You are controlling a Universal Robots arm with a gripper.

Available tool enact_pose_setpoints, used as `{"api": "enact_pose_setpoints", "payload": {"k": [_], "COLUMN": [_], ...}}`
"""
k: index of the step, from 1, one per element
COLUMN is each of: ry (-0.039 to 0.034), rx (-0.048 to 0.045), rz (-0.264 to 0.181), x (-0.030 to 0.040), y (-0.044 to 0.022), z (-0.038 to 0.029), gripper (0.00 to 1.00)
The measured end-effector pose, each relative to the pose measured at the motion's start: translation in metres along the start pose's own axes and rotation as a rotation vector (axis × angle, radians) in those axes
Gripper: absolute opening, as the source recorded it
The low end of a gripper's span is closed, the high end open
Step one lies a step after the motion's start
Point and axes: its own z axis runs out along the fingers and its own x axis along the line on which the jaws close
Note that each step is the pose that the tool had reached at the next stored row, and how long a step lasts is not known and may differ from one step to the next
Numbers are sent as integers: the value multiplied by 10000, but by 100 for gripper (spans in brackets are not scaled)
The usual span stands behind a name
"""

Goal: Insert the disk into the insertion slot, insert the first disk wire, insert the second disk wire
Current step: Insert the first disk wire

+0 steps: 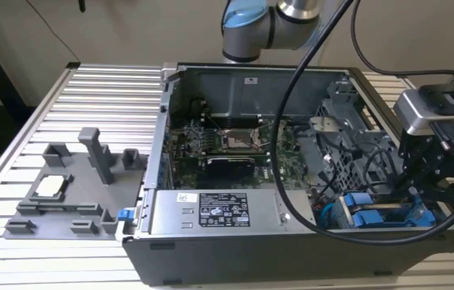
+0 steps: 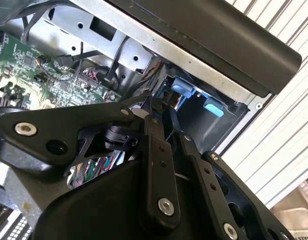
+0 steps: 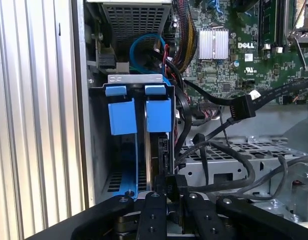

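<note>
Slatted table [image 1: 90, 84], open computer case [image 1: 211, 263], cables [image 3: 218, 150] crowding disk [image 3: 158, 116]

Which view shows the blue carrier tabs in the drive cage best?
The first wrist view: both blue carrier tabs face it, side by side in the drive cage. The second wrist view catches them obliquely; the exterior view shows them from above, among cables.

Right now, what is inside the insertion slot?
Two blue carrier tabs stand in the insertion slot; the disk itself is mostly covered by them, the gripper and black cables.
</note>
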Motion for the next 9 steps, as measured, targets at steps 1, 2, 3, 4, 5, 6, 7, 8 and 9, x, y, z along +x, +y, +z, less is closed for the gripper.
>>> {"api": "enact_pose_setpoints", "payload": {"k": [1, 2, 3, 4, 5, 6, 7, 8, 9], "ry": [-2, -1, -1, 0, 1, 1, 0, -1, -4], "rx": [0, 1, 1, 2, 3, 3, 3, 4, 3], "rz": [4, 9, 14, 21, 26, 28, 31, 32, 34], "x": [0, 0, 0, 1, 1, 1, 1, 1, 1], "y": [0, 0, -1, -1, -1, -1, -1, -1, -1], "z": [2, 4, 6, 7, 8, 9, 9, 10, 11], "gripper": [19, 19, 19, 19, 19, 19, 19, 19, 19]}}
